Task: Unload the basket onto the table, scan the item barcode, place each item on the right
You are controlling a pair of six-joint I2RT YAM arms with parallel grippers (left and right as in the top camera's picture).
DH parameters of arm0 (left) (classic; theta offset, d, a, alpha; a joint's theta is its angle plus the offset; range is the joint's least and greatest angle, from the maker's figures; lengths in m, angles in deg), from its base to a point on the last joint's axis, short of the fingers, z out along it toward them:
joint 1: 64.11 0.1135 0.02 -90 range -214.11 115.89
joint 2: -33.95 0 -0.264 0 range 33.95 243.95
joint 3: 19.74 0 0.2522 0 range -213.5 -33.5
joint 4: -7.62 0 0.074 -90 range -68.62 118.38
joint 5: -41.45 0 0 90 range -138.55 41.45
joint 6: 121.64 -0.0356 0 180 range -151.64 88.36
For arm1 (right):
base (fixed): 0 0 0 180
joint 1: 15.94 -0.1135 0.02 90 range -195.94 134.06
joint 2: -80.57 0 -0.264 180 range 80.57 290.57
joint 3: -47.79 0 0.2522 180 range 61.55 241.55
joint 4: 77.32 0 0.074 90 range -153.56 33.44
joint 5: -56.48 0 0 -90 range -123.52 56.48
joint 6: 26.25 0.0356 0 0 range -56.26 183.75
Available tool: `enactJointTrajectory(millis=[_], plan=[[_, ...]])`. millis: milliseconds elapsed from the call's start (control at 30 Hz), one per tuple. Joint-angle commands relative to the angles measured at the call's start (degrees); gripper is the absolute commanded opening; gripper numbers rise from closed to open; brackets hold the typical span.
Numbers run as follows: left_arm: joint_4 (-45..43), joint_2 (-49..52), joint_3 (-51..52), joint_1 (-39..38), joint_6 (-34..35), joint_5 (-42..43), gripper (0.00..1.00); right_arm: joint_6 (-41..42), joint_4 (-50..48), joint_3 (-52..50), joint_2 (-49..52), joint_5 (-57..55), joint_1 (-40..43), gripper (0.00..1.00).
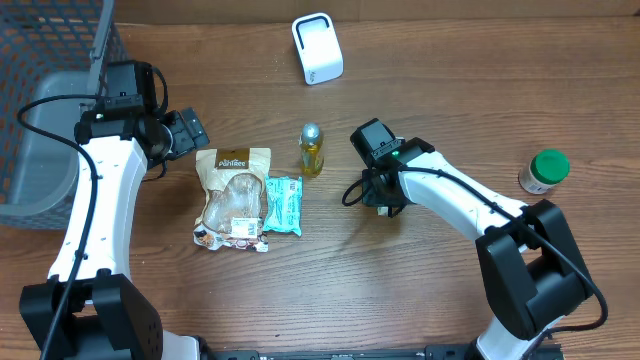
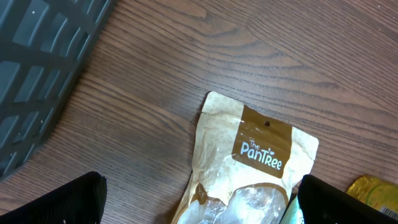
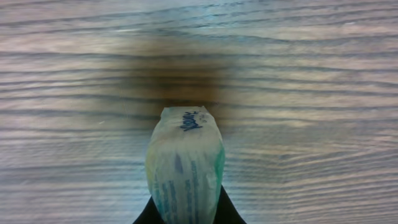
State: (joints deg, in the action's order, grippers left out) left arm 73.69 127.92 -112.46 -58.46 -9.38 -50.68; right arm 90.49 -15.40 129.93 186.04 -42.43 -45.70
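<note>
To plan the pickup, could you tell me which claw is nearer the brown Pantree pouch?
Left. The left claw hovers open by the top corner of the pouch; the right claw, shut on a small packet, is away beyond the teal packet and bottle.

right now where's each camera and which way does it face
overhead: above the table, facing down; left arm, right arm, pouch, basket.
left wrist: on left arm, facing down at pouch; left gripper open, fingertips at bottom corners.
right wrist: on right arm, facing down at table; right gripper shut on packet.
shared: overhead, left wrist both show pouch, basket.
</note>
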Motion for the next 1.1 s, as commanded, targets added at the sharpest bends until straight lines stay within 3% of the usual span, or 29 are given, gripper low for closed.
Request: enactJointTrajectory(millis=[0, 167, 367, 633, 767, 1067], plan=[[-0.1, -0.6, -0.7, -0.2, -0.4, 0.3, 1.00, -0.2, 0.2, 1.9, -5.7, 5.7, 0.7, 0.04], [-0.1, -0.6, -0.7, -0.2, -0.4, 0.3, 0.99, -1.2, 1.2, 1.9, -11.7, 16.7, 4.3, 0.04], [-0.1, -0.6, -0.7, -0.2, -0.4, 0.3, 1.00, -13.4, 1.5, 1.9, -13.9, 42.3, 9.7, 0.04], [-0.1, -0.6, -0.7, -0.2, -0.4, 0.3, 1.00, -20.5, 2.0, 1.8, -13.9, 65.7, 15.0, 0.04], [-0.1, -0.6, -0.7, -0.2, -0.4, 0.3, 0.99, -31.4, 3.9, 1.8, -13.9, 82.1, 16.8, 0.04], [-0.1, -0.6, -0.7, -0.2, -0.4, 0.3, 1.00, -37.8, 6.6, 1.8, -13.9, 96.9, 18.4, 0.04]])
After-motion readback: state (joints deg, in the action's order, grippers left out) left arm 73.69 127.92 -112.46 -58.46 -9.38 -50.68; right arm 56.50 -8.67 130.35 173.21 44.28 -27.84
